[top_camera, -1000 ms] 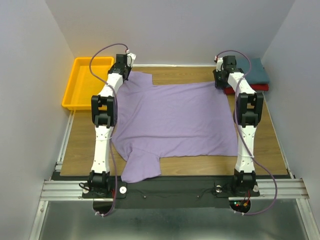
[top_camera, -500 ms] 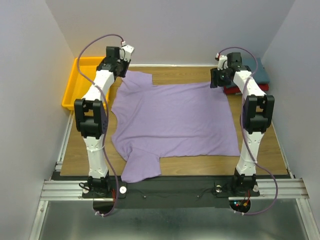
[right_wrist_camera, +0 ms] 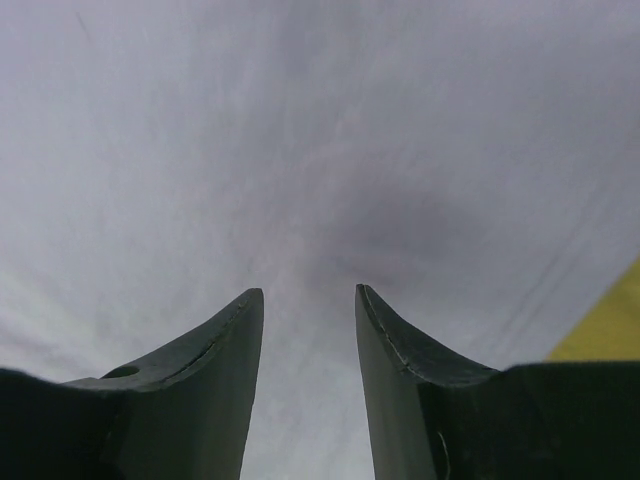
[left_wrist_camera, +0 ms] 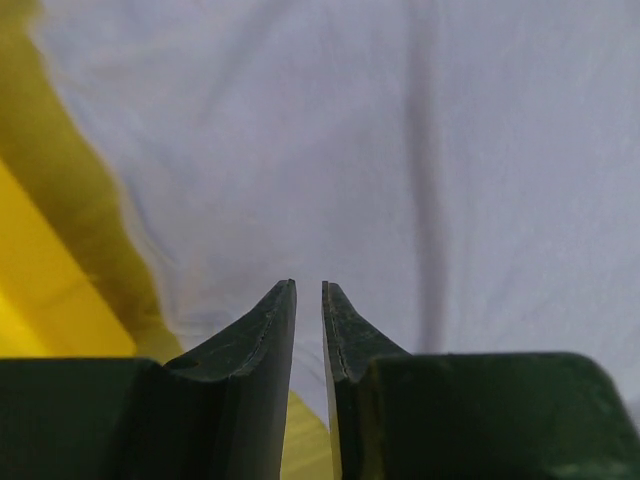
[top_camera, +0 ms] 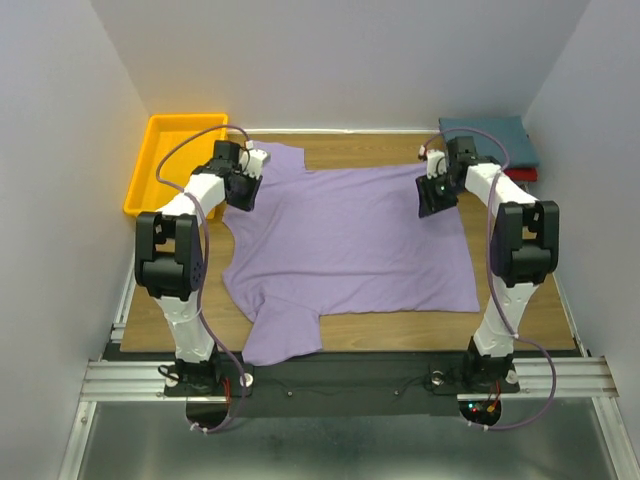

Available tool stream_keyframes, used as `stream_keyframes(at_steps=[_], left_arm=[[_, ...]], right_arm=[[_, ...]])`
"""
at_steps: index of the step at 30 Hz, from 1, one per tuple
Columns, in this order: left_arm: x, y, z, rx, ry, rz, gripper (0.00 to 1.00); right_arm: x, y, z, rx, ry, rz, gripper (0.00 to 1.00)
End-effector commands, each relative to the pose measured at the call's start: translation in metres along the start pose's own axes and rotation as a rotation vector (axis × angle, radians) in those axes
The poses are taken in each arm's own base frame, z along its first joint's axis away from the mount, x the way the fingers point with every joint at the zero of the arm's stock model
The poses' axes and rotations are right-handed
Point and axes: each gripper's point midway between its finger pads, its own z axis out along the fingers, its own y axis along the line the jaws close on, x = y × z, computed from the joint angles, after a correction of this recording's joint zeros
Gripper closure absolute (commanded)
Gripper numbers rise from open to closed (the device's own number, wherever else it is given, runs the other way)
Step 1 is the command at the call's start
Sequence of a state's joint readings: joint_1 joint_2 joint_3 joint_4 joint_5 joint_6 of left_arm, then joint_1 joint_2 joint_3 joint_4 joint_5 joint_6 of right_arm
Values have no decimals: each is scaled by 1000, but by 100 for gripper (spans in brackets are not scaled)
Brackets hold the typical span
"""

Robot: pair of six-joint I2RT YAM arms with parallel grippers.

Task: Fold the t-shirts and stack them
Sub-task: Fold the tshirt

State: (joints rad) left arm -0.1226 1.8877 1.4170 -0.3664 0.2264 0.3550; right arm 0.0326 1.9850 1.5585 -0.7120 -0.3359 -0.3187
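The lavender t-shirt lies spread flat on the wooden table, with one sleeve hanging over the near edge. My left gripper is low over its far left part, next to the shirt's edge. In the left wrist view its jaws stand a narrow gap apart with nothing between them, above the lavender cloth. My right gripper is low over the shirt's far right corner. It is open and empty above the cloth. The folded teal t-shirt lies on the folded red one at the far right.
A yellow-orange tray stands at the far left, just beyond the left gripper. Grey walls close in the table on three sides. A yellow surface shows past the shirt's edge in the left wrist view.
Both arms have swung inward from the table's far edge, so both grippers are now low over the lavender shirt's far corners. The shirt has not moved.
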Motion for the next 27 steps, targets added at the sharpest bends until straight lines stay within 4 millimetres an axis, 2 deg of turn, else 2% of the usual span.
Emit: stream_keyframes(at_steps=[1,3,5,6,8,9,10,11,12,13,15,17,18,19,21,22,23,24,25,26,27], left_arm=[[12,-5,-5,18,8,-29,73],[24,-2,6,14,42,-49,74],[25,11,12,-15,53,-68,75],[34,14,24,-13,83,-81,75],[25,32,31,-38,80,-98,76],[34,36,47,-32,118,-111,78],[18,46,46,-43,97,-114,78],[26,54,60,-42,126,-126,78],[23,60,65,-51,125,-126,78],[2,71,63,-68,93,-115,78],[-9,82,72,-78,83,-101,79],[-31,97,83,-98,56,-88,80],[-25,98,96,-88,84,-86,80],[-57,108,88,-109,14,-72,80],[-75,108,86,-85,-25,-55,74],[-90,108,78,-85,-61,-48,70],[-106,108,61,-91,-106,-40,63],[-116,105,50,-79,-136,-35,60],[-117,98,44,-55,-144,-24,59],[-123,90,33,-28,-168,-15,51],[-140,86,0,-37,-227,1,51]], right_arm=[[26,2,3,-16,68,-34,53],[32,0,10,-14,92,-33,54],[36,-7,23,-7,121,-21,54],[37,-9,29,-5,129,-14,55],[33,-17,43,-1,138,0,55],[31,-19,48,6,142,5,55],[35,-24,61,4,164,25,55],[23,-28,63,14,143,25,55],[17,-31,66,18,132,26,55],[14,-34,72,21,130,42,56],[-2,-43,84,35,107,49,56],[-14,-48,91,45,85,68,56],[-24,-52,96,45,65,73,54],[-32,-52,95,43,45,84,53],[-45,-51,93,32,15,90,48],[-61,-47,81,28,-24,77,46],[-67,-43,73,20,-42,66,43],[-72,-39,66,19,-56,55,41],[-83,-29,45,19,-89,19,39],[-85,-23,36,18,-98,4,37],[-88,-15,25,16,-111,-16,36]])
